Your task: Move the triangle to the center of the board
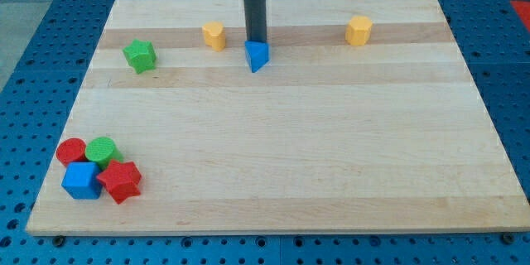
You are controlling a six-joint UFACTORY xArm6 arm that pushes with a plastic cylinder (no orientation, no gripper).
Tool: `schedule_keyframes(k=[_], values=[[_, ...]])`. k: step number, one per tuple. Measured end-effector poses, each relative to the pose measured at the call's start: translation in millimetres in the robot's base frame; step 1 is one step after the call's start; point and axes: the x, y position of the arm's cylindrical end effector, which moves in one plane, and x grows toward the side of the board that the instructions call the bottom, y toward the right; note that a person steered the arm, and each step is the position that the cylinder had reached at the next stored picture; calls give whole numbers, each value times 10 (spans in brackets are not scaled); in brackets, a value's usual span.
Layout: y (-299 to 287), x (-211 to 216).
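A small blue triangle block (258, 56) lies on the wooden board (273, 149) near the view's top, a little left of the middle. My rod comes down from the view's top edge and my tip (255, 40) stands right behind the triangle, at its upper edge, touching or nearly touching it.
A yellow block (214, 36) lies left of the tip and a yellow hexagon block (358, 30) at the upper right. A green star (139, 55) lies at the upper left. At the lower left cluster a red cylinder (71, 151), green cylinder (103, 150), blue cube (81, 180) and red star (121, 181).
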Motion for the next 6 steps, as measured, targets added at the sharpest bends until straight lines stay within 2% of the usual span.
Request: schedule_keyframes(k=[2, 3, 4, 5, 6], values=[[-5, 365], [-5, 139], [143, -410], [856, -871], [1781, -1059]])
